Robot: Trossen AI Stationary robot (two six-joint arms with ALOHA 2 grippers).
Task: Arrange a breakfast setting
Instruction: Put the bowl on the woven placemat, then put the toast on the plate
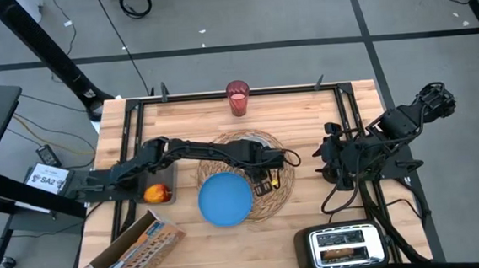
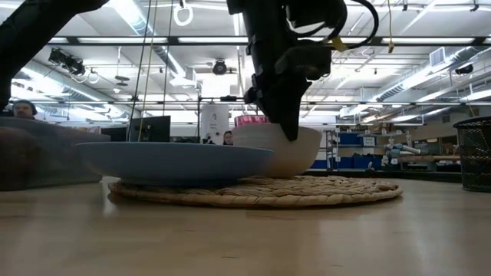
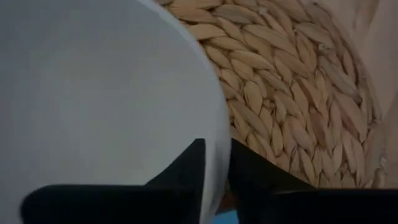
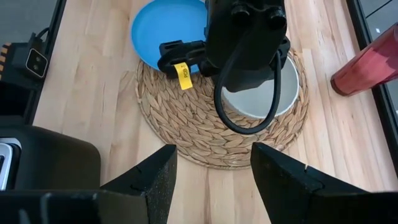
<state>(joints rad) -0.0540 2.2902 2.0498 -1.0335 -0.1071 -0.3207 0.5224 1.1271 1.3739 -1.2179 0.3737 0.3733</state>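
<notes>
Left tool [image 3: 216,180] clamped on the rim of the small white bowl [image 4: 273,93], which sits on the round woven straw placemat [image 4: 205,134] beside the blue plate [image 1: 225,198]. Right tool [image 4: 214,180] released, waiting over the counter [image 1: 306,117] well right of the placemat.

You have one round woven straw placemat [image 1: 270,178] on the table [image 1: 306,112]. There is one small white bowl [image 4: 273,93] and one blue plate [image 1: 225,198]. You can count one red apple [image 1: 157,193], one translucent red cup [image 1: 238,98] and one orange Cheerios box [image 1: 137,247]. One black-and-silver toaster [image 1: 342,245] is there, with one toast slice [image 1: 342,251] showing in its slots. Two arms are in view, so you have two end effectors: the left end effector [image 3: 214,171] and the right end effector [image 4: 214,168]. Two people show in the room behind.
</notes>
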